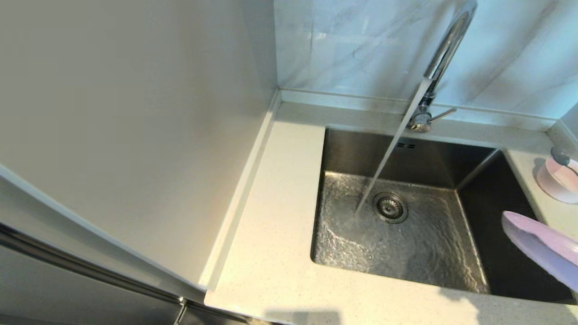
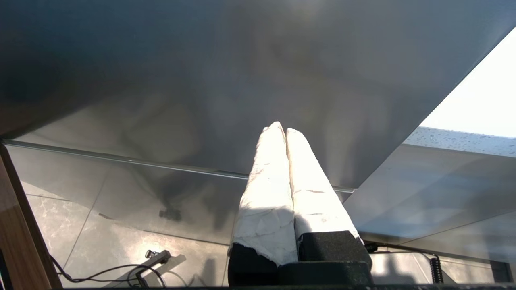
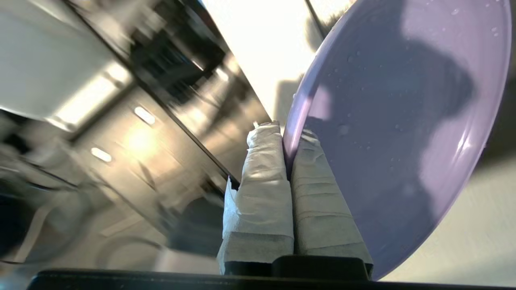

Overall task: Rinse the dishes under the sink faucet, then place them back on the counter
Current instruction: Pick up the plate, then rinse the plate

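Note:
My right gripper [image 3: 287, 133] is shut on the rim of the lavender plate [image 3: 403, 121], one finger on each face; water drops dot its inside. From the head view the plate [image 1: 539, 246] hangs tilted over the right side of the sink [image 1: 406, 243], with the gripper itself out of that picture. The chrome faucet [image 1: 445, 54] runs, its stream [image 1: 388, 160] landing just left of the round drain [image 1: 390, 207]. A pale pink bowl [image 1: 557, 180] holding a metal spoon [image 1: 562, 158] sits on the counter [image 1: 271, 234] at the far right. My left gripper [image 2: 281, 128] is shut and empty, parked low beside a steel cabinet front.
A tall pale panel [image 1: 135, 135] rises along the counter's left side. The marble wall [image 1: 361, 45] stands behind the faucet. Water ripples across the basin floor. Cables [image 2: 100, 274] lie on the floor tiles below the left arm.

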Tool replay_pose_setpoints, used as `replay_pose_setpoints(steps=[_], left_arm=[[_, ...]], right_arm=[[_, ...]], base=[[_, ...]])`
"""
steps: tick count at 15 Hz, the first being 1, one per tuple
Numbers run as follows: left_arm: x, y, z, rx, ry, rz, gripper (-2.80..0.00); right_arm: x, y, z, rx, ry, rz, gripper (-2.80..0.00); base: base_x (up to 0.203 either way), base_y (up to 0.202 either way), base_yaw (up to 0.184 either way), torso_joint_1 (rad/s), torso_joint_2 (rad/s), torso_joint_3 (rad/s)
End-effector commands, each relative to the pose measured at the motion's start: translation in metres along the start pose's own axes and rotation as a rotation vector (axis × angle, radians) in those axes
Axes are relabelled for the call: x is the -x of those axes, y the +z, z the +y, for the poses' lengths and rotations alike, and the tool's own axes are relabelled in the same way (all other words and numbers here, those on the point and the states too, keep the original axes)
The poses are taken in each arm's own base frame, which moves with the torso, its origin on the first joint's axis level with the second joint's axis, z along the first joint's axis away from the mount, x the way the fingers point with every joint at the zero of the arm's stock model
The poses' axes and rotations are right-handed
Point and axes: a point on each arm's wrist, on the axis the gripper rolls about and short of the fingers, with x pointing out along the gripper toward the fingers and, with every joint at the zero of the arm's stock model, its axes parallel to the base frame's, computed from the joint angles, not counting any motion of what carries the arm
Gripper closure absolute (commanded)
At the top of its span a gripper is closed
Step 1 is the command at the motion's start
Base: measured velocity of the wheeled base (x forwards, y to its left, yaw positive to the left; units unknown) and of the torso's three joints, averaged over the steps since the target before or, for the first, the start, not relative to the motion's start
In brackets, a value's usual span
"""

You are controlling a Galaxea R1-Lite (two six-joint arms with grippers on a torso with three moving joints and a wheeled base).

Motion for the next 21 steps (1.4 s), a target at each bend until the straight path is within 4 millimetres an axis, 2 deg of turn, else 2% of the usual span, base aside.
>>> replay_pose_setpoints(steps=[1, 7, 12, 15, 21], left_arm=[[0.0, 0.0, 0.0, 0.0, 0.0, 0.0, 0.0], [0.0, 0.0, 0.0, 0.0, 0.0, 0.0, 0.0], [0.0, 0.0, 0.0, 0.0, 0.0, 0.0, 0.0], [0.0, 0.0, 0.0, 0.0, 0.0, 0.0, 0.0], [0.0, 0.0, 0.0, 0.0, 0.0, 0.0, 0.0]], right_arm=[[-0.01, 0.046, 0.001, 0.012, 0.124, -0.029, 0.0], [-0.019, 0.118, 0.019, -0.167, 0.245, -0.173, 0.0], [-0.043, 0.161, 0.019, -0.305, 0.058, -0.348, 0.0], [-0.053, 0.174, 0.016, -0.37, -0.039, -0.398, 0.0], [-0.064, 0.178, 0.012, -0.39, -0.058, -0.374, 0.0]], base=[[0.0, 0.0, 0.0, 0.0, 0.0, 0.0], [0.0, 0.0, 0.0, 0.0, 0.0, 0.0], [0.0, 0.0, 0.0, 0.0, 0.0, 0.0], [0.0, 0.0, 0.0, 0.0, 0.0, 0.0], [0.0, 0.0, 0.0, 0.0, 0.0, 0.0]])
